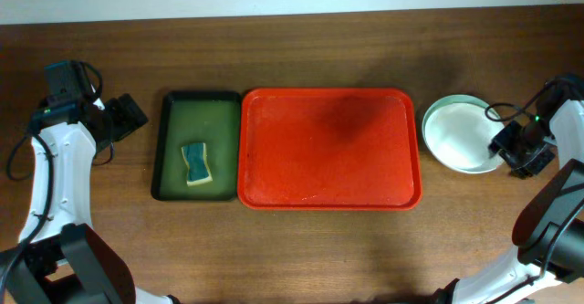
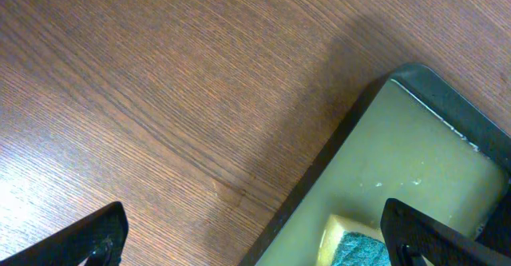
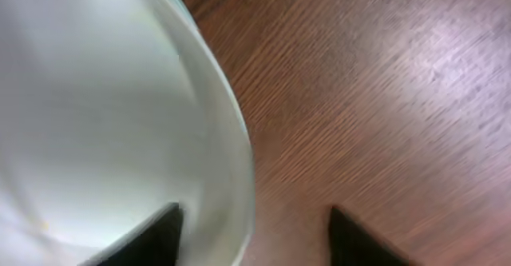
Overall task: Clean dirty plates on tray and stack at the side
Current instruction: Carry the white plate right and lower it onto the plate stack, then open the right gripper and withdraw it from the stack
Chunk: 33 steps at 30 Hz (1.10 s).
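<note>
**Tray bare, plates at the side: we judge the job close to finished**

In the overhead view the tray (image 1: 328, 149) sits mid-table with nothing on it. The plates (image 1: 459, 132) lie on the table (image 1: 319, 249) just beside it at 3 o'clock, off the tray altogether. We see a white face on top and a pale green edge showing under it toward 12 o'clock, so this is a stack. How many plates are in it we cannot count from above.

The right gripper (image 3: 254, 214) is at the stack's 4 o'clock edge. In its wrist view the fingers (image 3: 152, 238) stand spread astride the top plate's rim, one over the plate and one over bare wood. We see a gap on both sides of the rim, so they pinch nothing.

The left gripper (image 2: 251, 218) hangs spread wide and empty over the table at 9 o'clock of the green tray (image 1: 160, 149). That tray lies against the red tray's 9 o'clock side. The sponge (image 1: 195, 162) lies inside it, toward its 6 o'clock end, with nothing touching it.

We take the clearing and stacking as done. One faint yellowish fleck shows low on the top plate in the right wrist view, too blurred for us to call it dirt. What seems left is for the right arm to come clear of the stack.
</note>
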Tool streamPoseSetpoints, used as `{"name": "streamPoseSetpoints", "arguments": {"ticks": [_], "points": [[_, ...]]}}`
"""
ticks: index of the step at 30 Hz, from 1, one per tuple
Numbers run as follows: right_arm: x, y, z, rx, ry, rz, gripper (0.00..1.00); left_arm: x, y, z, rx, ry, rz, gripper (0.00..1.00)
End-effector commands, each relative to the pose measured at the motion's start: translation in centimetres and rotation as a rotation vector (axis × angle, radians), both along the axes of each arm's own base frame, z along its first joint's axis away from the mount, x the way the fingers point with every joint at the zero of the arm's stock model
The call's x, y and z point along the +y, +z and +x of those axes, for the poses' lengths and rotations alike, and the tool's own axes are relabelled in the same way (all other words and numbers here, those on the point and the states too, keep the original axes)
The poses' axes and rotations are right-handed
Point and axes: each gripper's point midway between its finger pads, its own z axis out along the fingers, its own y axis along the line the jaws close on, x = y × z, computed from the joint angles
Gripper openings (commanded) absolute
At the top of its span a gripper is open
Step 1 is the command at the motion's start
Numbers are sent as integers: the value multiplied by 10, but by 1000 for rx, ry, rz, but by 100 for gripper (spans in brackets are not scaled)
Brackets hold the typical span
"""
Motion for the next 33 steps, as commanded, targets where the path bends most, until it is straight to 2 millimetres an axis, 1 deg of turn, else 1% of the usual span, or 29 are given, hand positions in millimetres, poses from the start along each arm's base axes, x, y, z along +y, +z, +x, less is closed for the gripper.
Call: {"name": "streamPoseSetpoints", "arguments": {"ticks": [1,2,6,7,10,12,14,16,17,18,19,21,23,24,25,26,29,30,31,32,33], "points": [[11,0,3,-18,13,42,73,2,11,1,-28,7,4,99],[17,-1,5,-23,20,62,77,2,11,1,-28,7,4,99],[50,-1,6,21,104,92,83,2,11,1,-28,7,4,99],[58,-1,10,24,133,86,84,2,11,1,-28,7,4,99],[77,-1,28,-16,237,65,84,2,11,1,-28,7,4,99],[82,-1,36,-35,261,43,84,2,11,1,-28,7,4,99],[77,-1,37,-25,269,3,85,2,11,1,-28,7,4,99],[78,-1,35,-19,269,7,86,2,11,1,-28,7,4,99],[81,-1,31,-2,271,20,89,2,11,1,-28,7,4,99],[86,-1,26,16,276,42,95,2,11,1,-28,7,4,99],[93,-1,23,26,282,69,99,2,11,1,-28,7,4,99],[115,1,19,22,353,159,99,2,11,1,-28,7,4,100],[143,4,11,45,413,245,99,2,11,1,-28,7,4,99],[157,5,7,69,474,254,99,2,11,1,-28,7,4,99],[167,5,6,77,530,257,99,2,11,1,-28,7,4,99],[183,4,6,82,595,252,99,2,11,1,-28,7,4,100],[224,3,13,49,799,236,99,2,11,1,-28,7,4,99],[240,2,15,34,919,224,99,2,11,1,-28,7,4,99],[246,1,15,39,986,192,100,2,11,1,-28,7,4,99],[245,-1,18,58,1040,105,99,2,11,1,-28,7,4,99],[237,-2,22,80,1070,1,99,2,11,1,-28,7,4,99]]}}
